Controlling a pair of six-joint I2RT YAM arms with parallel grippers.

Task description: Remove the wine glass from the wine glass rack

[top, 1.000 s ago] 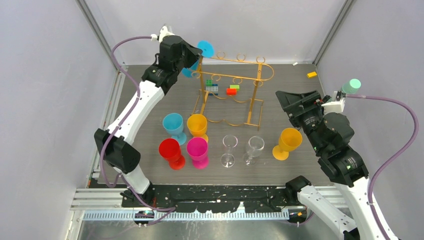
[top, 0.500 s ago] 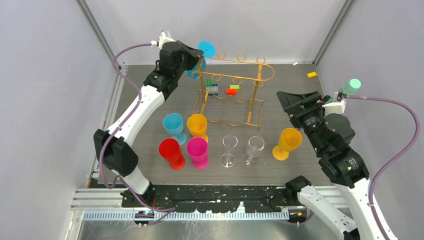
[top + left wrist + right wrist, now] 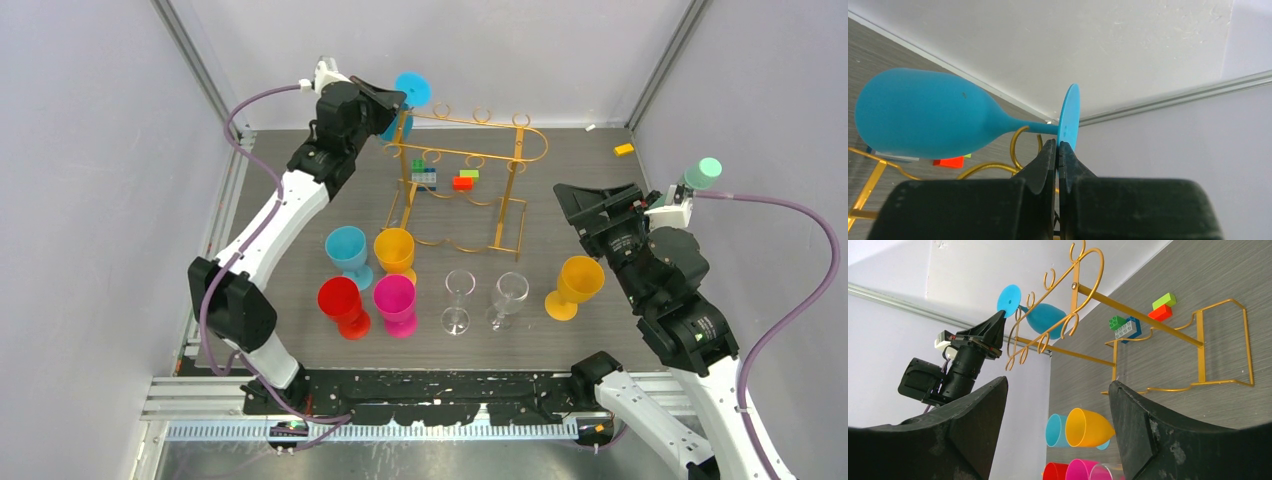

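Standing toward the back of the tabletop (image 3: 580, 165), the rack (image 3: 1202, 350) is seen with slim gold legs. The left claw (image 3: 1058, 145) is clamped on the foot's edge of the wine glass (image 3: 923, 115). The right claw (image 3: 1058, 390) is spread apart, nothing gripped, off to the rack's right. The wine glass is held sideways at the rack's upper left end, stem above a curled loop; contact with the wire cannot be told. Bricks (image 3: 425, 177) are lying under the rack.

Probably a robotics lab test cell: blank grey panel walls (image 3: 90, 200), aluminium frame posts (image 3: 195, 62), boxed-in wood-grain table (image 3: 570, 190).
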